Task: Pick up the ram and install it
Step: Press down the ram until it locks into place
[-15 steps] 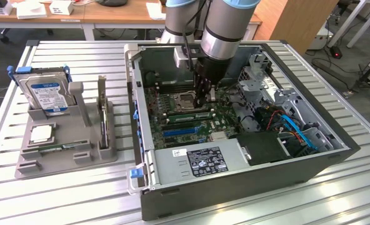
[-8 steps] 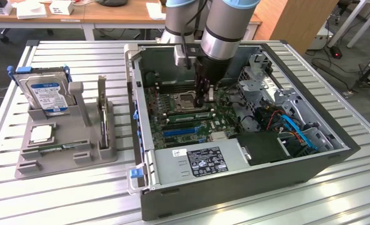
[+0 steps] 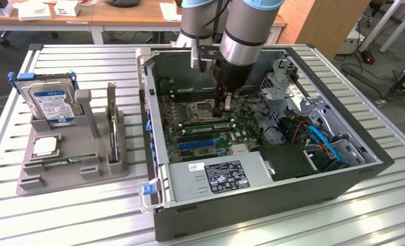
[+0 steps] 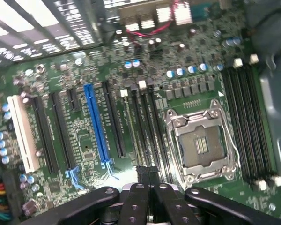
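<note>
1. Hovering low inside the open grey metal computer case [image 3: 366,169], the black claw [image 4: 147,180] is clenched over the green motherboard's [image 4: 84,140] long black slots [image 4: 152,131].
2. The thin green ram stick [image 3: 69,161] lies in the grey holder [image 3: 114,169], far left.
3. Pushing down could scratch the board.

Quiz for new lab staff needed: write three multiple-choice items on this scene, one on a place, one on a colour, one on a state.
1. Where is the hand? A beside the computer case; B inside it, by the processor socket; C behind it.
2. The hard drive has a label that is mostly: A red; B blue; C green.
3. The processor socket is: A under a fan; B cabled over; C uncovered.
Key: B, the hand reaches down to the motherboard; B, blue print shows; C, its contacts lie exposed.
</note>
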`<state>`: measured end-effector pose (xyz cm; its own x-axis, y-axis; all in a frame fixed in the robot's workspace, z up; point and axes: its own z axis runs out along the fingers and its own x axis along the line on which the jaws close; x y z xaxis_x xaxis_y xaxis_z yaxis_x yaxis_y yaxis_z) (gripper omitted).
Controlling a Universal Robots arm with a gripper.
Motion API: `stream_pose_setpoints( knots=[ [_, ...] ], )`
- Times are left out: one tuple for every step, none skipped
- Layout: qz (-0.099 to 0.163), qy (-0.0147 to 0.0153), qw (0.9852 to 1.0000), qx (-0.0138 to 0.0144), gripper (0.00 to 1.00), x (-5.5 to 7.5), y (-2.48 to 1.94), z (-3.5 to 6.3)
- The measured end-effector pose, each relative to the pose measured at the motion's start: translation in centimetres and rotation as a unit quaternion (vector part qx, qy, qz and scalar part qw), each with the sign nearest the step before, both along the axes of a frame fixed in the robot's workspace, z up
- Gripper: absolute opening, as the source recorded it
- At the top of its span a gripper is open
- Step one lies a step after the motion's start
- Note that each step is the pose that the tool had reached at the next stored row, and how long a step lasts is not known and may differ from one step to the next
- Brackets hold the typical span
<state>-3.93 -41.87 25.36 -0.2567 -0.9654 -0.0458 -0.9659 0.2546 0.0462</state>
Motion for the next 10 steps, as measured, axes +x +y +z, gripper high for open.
stream_pose_setpoints(
  knots=[
    [-0.01,0.0,1.0,0.0,0.09,0.0,0.0,0.0],
    [-0.019,0.0,0.9998,0.0,0.09,0.0,0.0,0.0],
    [-0.027,0.0,0.9996,0.0,0.09,0.0,0.0,0.0],
    [-0.036,0.0,0.9994,0.0,0.09,0.0,0.0,-0.01],
    [-0.045,0.0,0.999,0.0,0.09,0.0,0.0,-0.01],
    [-0.054,0.0,0.9986,0.0,0.09,0.0,0.0,-0.01],
    [-0.063,0.0,0.998,0.0,0.09,0.0,0.0,-0.01],
    [-0.072,0.0,0.9974,0.0,0.09,0.0,0.0,-0.01],
    [-0.081,0.0,0.9967,0.0,0.09,0.0,0.0,-0.01],
    [-0.09,0.0,0.996,0.0,0.09,0.0,0.0,-0.01]
  ],
)
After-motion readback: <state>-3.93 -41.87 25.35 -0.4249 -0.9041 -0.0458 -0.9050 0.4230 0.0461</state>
